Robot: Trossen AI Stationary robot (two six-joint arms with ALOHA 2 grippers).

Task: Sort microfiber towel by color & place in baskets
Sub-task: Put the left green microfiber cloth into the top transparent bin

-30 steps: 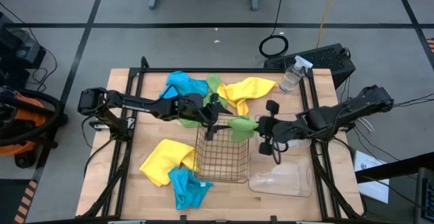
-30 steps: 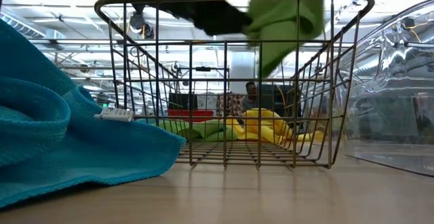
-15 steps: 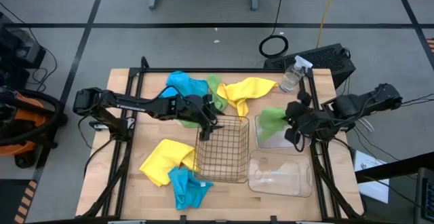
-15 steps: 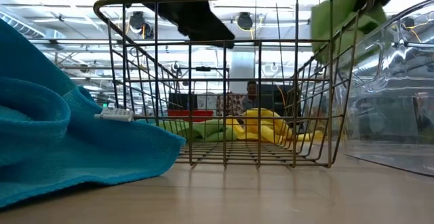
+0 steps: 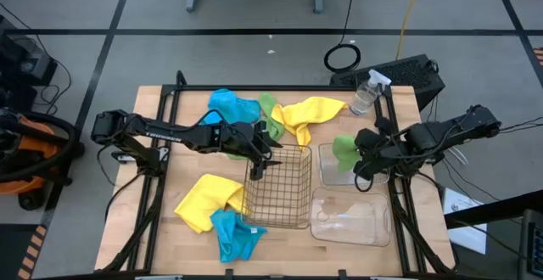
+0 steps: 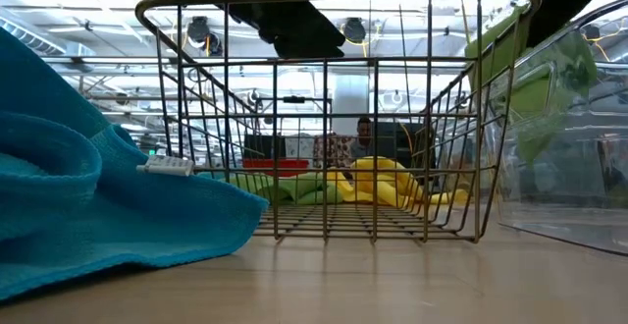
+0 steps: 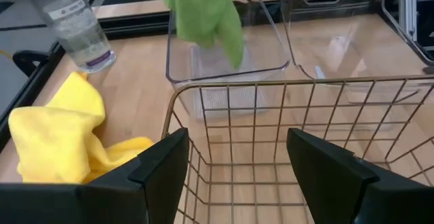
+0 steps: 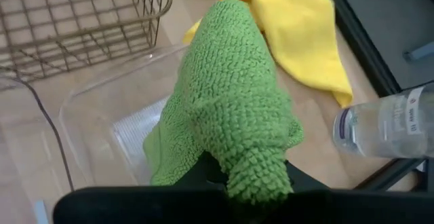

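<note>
1. nearest the front edge, a blue towel (image 5: 233, 234) and a yellow towel (image 5: 206, 200) lie on the table (image 5: 161, 229), beside the wire basket (image 5: 278, 187) and the near clear tub (image 5: 352, 217).
2. the left gripper (image 5: 257, 155) hovers at the wire basket's far rim, jaws spread with nothing between them.
3. the right gripper (image 5: 360, 151), jaws pinched on a green towel (image 5: 344, 147), holds it above the far clear tub (image 5: 327, 171).
4. farther back lie more blue, green and yellow towels (image 5: 314, 110), with a spray bottle (image 5: 366, 93) at the corner.

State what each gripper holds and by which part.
Right gripper: green towel, pinched at a bunched top fold, hanging over the clear tub. Left gripper: nothing.
</note>
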